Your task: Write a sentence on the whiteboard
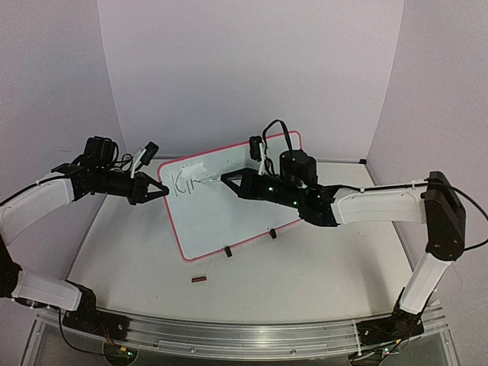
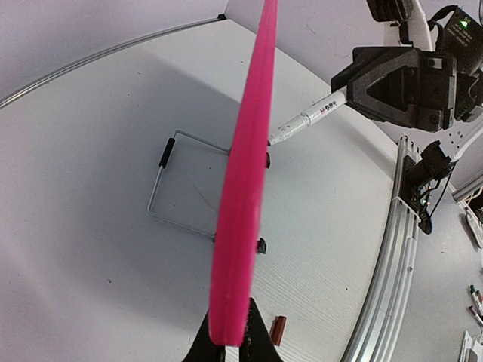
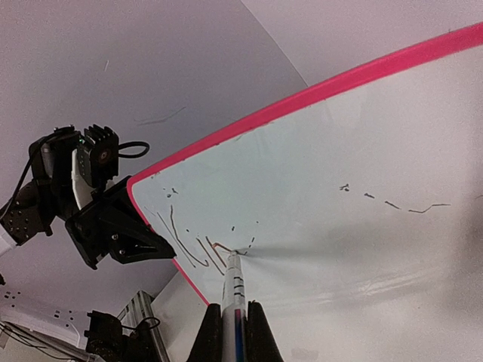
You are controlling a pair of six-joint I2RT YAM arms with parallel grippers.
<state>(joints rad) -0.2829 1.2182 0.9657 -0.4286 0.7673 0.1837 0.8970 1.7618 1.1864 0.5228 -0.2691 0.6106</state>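
The whiteboard [image 1: 229, 217] stands tilted on the table, glossy white with a red rim. My left gripper [image 1: 162, 189] is shut on its left edge, and in the left wrist view the pink rim [image 2: 245, 188] runs between the gripper [image 2: 234, 335] jaws. My right gripper [image 1: 229, 181] is shut on a white marker [image 3: 232, 275] whose tip touches the board face [image 3: 339, 249]. Thin dark strokes of the sentence [image 3: 189, 241] sit near the board's upper left corner, reading roughly "Kin" [image 1: 187, 183]. The marker [image 2: 306, 118] meets the board from the right.
Two black clip feet [image 1: 227, 252] [image 1: 273, 234] hold the board's lower rim, and a wire stand [image 2: 185, 181] props it from behind. A small red-brown cap [image 1: 199, 280] lies on the table in front. Faint old marks [image 3: 392, 204] dot the board. An aluminium rail [image 1: 252, 335] runs along the near edge.
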